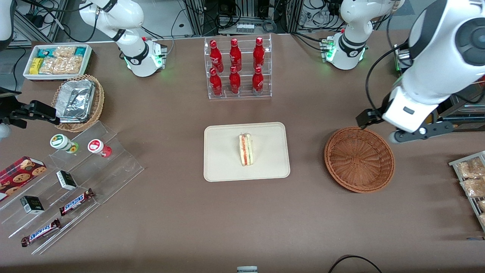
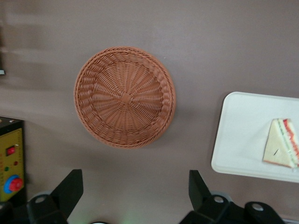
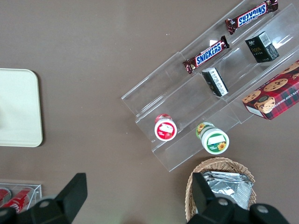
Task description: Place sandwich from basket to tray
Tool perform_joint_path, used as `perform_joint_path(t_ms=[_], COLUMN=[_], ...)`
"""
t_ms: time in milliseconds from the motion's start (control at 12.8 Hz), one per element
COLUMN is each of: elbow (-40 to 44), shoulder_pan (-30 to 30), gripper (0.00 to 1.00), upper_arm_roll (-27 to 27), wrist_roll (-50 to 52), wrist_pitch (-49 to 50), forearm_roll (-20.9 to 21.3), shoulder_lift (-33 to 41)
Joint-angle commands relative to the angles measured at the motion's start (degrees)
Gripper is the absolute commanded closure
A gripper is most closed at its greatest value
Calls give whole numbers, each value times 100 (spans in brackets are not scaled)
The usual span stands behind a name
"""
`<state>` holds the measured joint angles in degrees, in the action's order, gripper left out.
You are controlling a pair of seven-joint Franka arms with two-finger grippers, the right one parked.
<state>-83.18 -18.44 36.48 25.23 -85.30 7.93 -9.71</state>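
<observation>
The sandwich (image 1: 245,149) lies on its side on the cream tray (image 1: 227,167) at the middle of the table, red and green filling showing along its cut edge. The reddish-brown wicker basket (image 1: 359,159) sits beside the tray toward the working arm's end and holds nothing. In the left wrist view, my gripper (image 2: 135,179) hangs high above the bare table beside the basket (image 2: 125,97), open, with nothing between its dark fingers (image 2: 70,186). That view also shows the sandwich (image 2: 280,149) on the tray (image 2: 238,135).
A clear rack of red bottles (image 1: 238,68) stands farther from the camera than the tray. Toward the parked arm's end are a tan basket with foil (image 1: 77,102), a white snack box (image 1: 57,60) and a stepped acrylic display (image 1: 68,182). Snack packets (image 1: 471,182) lie at the working arm's end.
</observation>
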Motion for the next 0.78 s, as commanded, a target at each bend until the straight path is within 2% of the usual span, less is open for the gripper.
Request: perform_joint_path(t_ms=[0,78,312,547,703], elbow=[-207,-216,-408,-822,-831], shoulder_pan=[42,243,1340,2088,2231], gripper=[0,0,0,0,0], upper_arm_roll=[-560,-859,-2404,-3285,-3454], wrist_roll=[-649,-938,-1634,-1943,-1952], wrist_pitch=[101,188,400,233,233], forearm_roll=[-413,-484,-704,-705,-713], shoulder_lift=[504,610,952,1199,1217])
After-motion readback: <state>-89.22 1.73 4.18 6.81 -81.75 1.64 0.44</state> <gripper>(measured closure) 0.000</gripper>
